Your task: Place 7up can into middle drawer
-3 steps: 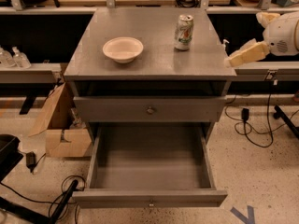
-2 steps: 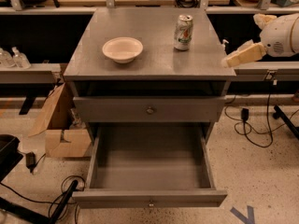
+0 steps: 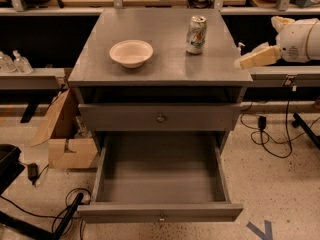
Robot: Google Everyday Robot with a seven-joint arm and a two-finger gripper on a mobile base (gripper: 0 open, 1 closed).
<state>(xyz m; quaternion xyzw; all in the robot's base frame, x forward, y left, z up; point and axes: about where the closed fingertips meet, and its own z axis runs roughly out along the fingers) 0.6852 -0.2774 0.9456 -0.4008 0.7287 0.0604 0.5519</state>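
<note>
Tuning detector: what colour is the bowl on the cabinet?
Plain cream bowl, camera view. Hand hovers off the right edge of the cabinet, apart from the can.

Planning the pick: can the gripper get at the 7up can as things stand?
Probably yes. The gripper sits at the right edge of the cabinet top; the 7up can stands upright further in, bare surface between them, and the bowl lies beyond the can.

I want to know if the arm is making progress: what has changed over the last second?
The pincer has edged slightly left, toward the right edge of the cabinet. Nothing was taken hold of or let go. The can, bowl and open drawer stayed put.
</note>
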